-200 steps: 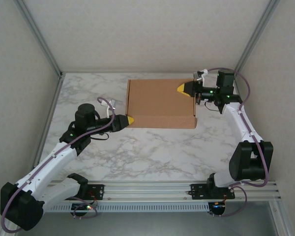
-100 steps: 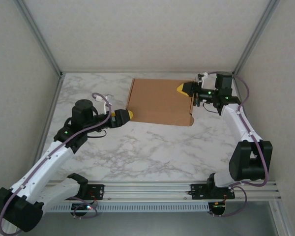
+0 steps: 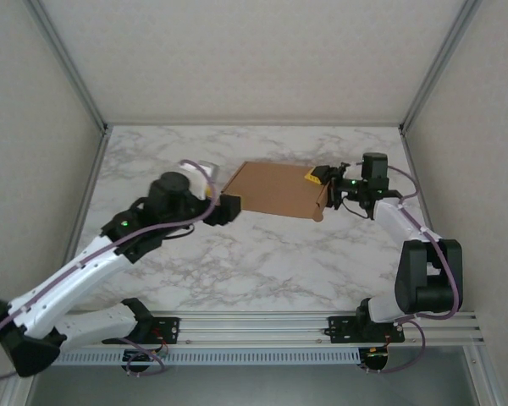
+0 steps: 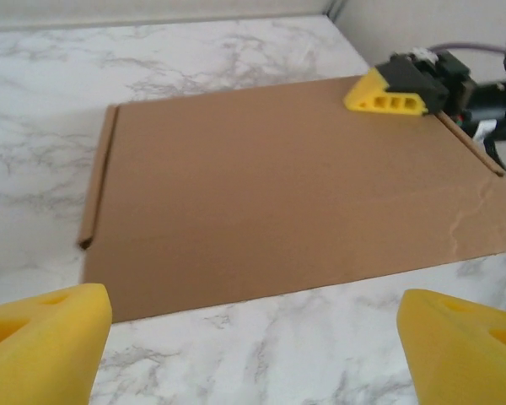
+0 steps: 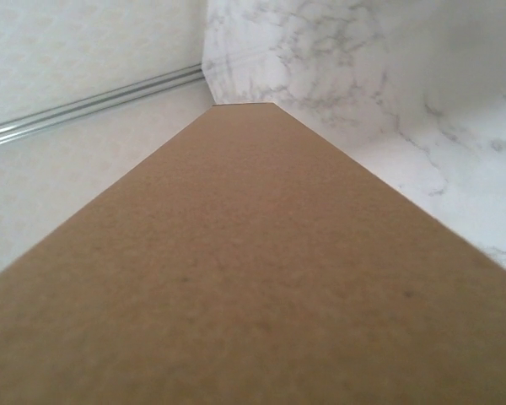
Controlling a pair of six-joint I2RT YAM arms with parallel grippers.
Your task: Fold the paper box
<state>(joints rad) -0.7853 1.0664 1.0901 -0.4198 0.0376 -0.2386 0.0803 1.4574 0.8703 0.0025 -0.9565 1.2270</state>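
Note:
The paper box is a flat brown cardboard piece held up above the marble table, turned slightly. My right gripper is shut on its right far corner. In the left wrist view one of that gripper's yellow fingers lies on top of the cardboard. In the right wrist view the cardboard covers the fingers. My left gripper stands open just off the box's left near corner. Its yellow fingertips are wide apart, with bare table between them.
The marble table is walled at the back and both sides, with metal posts in the corners. A metal rail carrying both arm bases runs along the near edge.
My left gripper has opened, let go of the box's left near corner and drawn back a little. The right gripper has stayed closed on the box, which has shifted and turned.

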